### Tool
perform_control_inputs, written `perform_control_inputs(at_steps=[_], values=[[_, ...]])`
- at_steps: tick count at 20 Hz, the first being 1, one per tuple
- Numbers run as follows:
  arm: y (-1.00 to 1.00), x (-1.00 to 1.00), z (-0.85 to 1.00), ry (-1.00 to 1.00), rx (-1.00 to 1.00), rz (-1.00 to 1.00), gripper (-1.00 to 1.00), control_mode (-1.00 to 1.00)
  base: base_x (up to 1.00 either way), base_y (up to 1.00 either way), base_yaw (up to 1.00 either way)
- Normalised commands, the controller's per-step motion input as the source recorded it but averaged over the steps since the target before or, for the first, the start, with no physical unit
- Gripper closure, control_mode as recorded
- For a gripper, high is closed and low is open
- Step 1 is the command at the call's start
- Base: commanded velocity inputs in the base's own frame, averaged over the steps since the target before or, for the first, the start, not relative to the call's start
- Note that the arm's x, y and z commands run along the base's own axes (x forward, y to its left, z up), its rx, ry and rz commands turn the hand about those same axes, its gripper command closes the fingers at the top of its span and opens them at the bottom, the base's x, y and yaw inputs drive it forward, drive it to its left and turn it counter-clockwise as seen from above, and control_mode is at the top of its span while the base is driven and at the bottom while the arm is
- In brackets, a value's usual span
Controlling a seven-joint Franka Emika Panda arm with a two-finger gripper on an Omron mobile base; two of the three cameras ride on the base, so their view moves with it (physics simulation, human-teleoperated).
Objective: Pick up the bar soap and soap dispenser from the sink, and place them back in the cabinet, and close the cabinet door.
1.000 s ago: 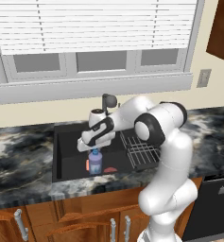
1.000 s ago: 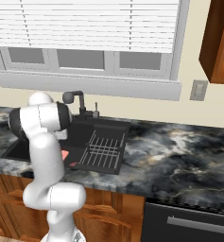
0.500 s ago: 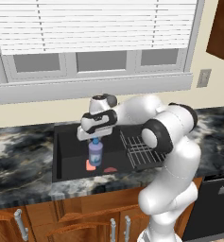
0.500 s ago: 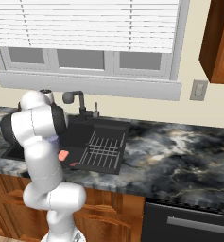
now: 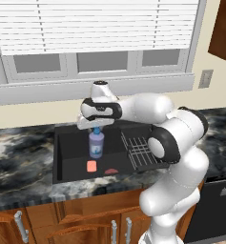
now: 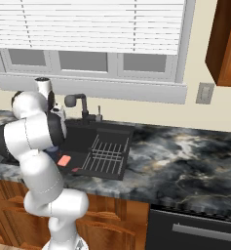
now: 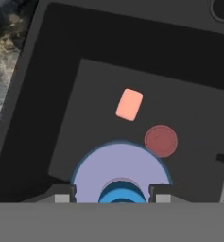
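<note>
Pincer (image 5: 96, 127) clamped on soap dispenser (image 5: 96, 144) pump, bottle hanging upright over sink (image 5: 66, 143); bar soap (image 5: 91, 166) lies just below, slightly near-left, w/ long axis near-far

Rendered domestic kitchen. A black sink (image 5: 66, 143) with faucet (image 6: 78, 103) and wire rack (image 6: 106, 152) is set in a dark marbled countertop (image 6: 185, 161) below a window with white blinds (image 5: 95, 26); reddish-brown wooden base cabinets (image 5: 66, 221), a wall cabinet (image 6: 226, 44), a wall outlet (image 6: 202, 93) and a dark appliance front (image 6: 195, 229) complete the setting.
</note>
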Motion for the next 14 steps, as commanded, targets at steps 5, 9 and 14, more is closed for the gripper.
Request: perform_control_inputs(at_steps=[5,9,14], values=[[0.0,-0.2,0.71,0.0,0.0,0.0,1.0,-1.0,0.0,0.0,0.0],[0.0,-0.29,0.73,0.0,0.0,0.0,1.0,-1.0,0.0,0.0,0.0],[-0.08,-0.33,0.7,0.0,0.0,0.0,1.0,-1.0,0.0,0.0,0.0]])
